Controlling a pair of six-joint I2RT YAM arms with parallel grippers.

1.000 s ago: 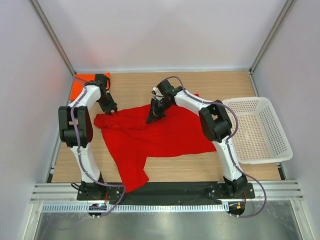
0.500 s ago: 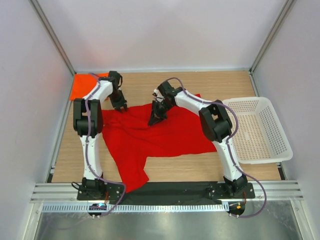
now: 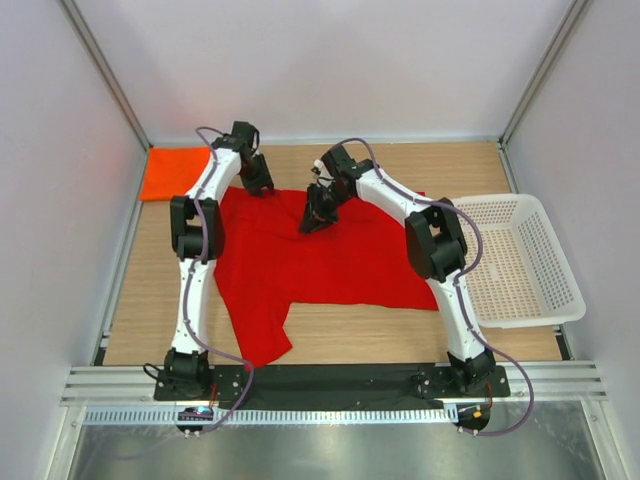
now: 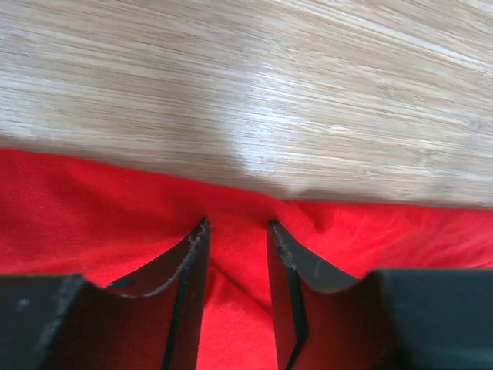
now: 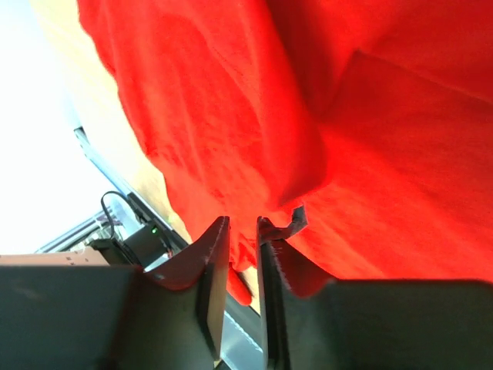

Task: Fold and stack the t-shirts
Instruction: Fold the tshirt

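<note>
The red t-shirt [image 3: 330, 262] lies spread on the wooden table, one sleeve trailing toward the near edge. My left gripper [image 3: 260, 187] is opening over the shirt's far left edge, with red cloth [image 4: 115, 208] between its jaws [image 4: 237, 225] just short of bare wood. My right gripper [image 3: 316, 218] is opening at a fold near the shirt's far middle that stands up in a small peak. Red cloth [image 5: 385, 154] fills the right wrist view above its gripper [image 5: 243, 223]. The orange t-shirt [image 3: 176, 174] lies folded at the far left corner.
A white mesh basket [image 3: 520, 262] stands at the table's right edge, beside the right arm. Enclosure walls stand close at the left, back and right. A black strip and metal rail run along the near edge.
My left gripper has moved back and to the right, dragging the red shirt's left edge with it, so the shirt lies flatter and farther back. My right gripper has shifted slightly back, opening at its fold.
</note>
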